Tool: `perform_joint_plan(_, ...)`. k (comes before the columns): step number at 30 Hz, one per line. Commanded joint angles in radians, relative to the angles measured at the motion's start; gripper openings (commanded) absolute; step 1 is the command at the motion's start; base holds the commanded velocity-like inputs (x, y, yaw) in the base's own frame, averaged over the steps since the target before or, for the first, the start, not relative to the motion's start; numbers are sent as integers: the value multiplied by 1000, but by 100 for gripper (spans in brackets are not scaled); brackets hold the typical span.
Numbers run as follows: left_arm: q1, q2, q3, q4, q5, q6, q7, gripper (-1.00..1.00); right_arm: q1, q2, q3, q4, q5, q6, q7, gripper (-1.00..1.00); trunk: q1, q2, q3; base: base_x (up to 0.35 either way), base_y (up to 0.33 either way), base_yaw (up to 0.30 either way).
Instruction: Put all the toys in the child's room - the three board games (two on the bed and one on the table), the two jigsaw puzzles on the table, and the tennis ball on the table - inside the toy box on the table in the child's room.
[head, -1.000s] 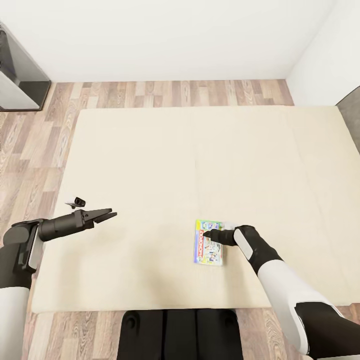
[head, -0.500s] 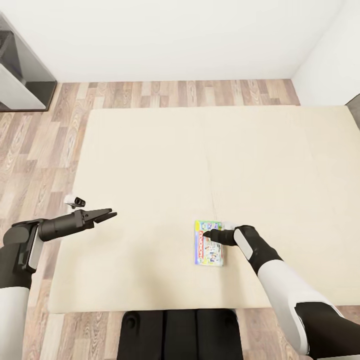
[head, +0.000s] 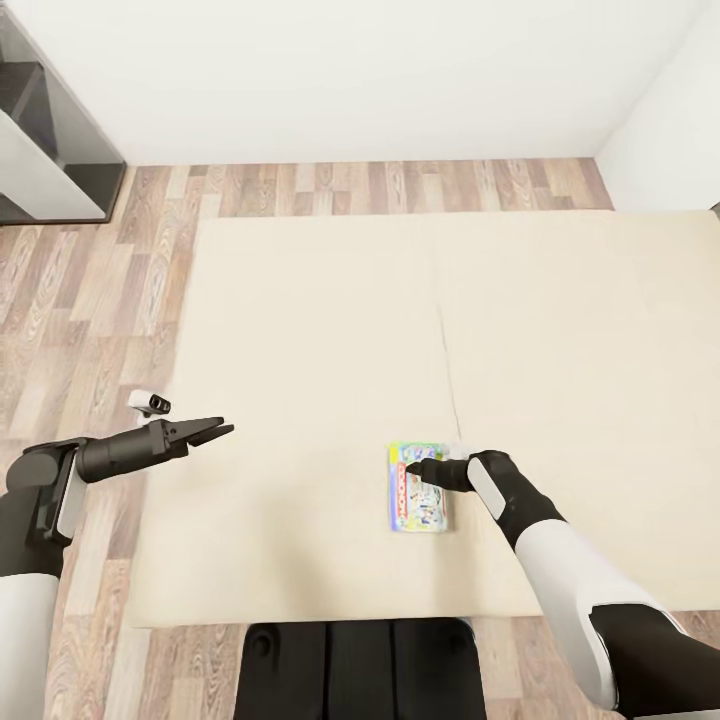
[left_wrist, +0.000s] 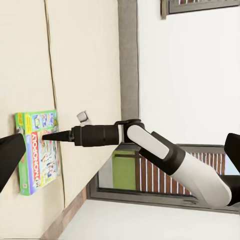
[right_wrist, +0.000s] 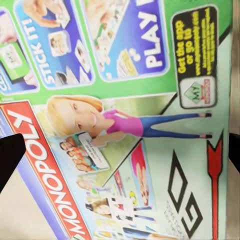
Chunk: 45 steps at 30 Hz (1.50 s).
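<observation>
At the far left of the head frame I see the dark grey furniture piece with a white slanted panel (head: 45, 170) against the white wall, with wood-plank floor (head: 80, 300) below it. My left gripper (head: 222, 431) hovers at lower left, just over the near left edge of the wide bed with its plain beige mattress (head: 330, 330); its two dark fingers stand wide apart with nothing between them, so I read it as open and idle.

Moving right, the white-and-green board game box with a red logo (head: 417, 486) is held by my right gripper over the mattress, lower centre of the frame, well apart from the left gripper. My right gripper (head: 412, 467) sits directly over the box; in the right wrist picture the printed lid (right_wrist: 125, 125) is very close, with a dark fingertip at each side edge. The fingers look parted around the lid, and they already press on it.

I judge this as the carrying of a bed game, early in the task. Next I would keep my pinch on the thin box's edge while driving on to the table.
</observation>
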<state>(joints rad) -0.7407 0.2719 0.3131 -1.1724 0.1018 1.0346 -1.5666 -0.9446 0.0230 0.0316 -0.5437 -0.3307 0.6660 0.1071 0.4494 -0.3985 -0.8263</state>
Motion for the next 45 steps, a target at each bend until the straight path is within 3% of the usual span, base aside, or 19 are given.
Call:
perform_joint_plan(1, 0, 0, 0, 0, -1, 10, -4, 100, 0, 0, 1, -1, 2, 4, 3, 100, 1, -2, -1, 0, 214, 0)
perform_joint_plan(10, 0, 0, 0, 0, -1, 10, -4, 100, 0, 0, 1, -1, 2, 4, 3, 100, 1, -2, -1, 0, 153, 0)
perform_joint_plan(45, 0, 0, 0, 1, -1, 11, -4, 100, 0, 0, 1, -1, 2, 4, 4, 100, 1, -2, -1, -11, 9, 0)
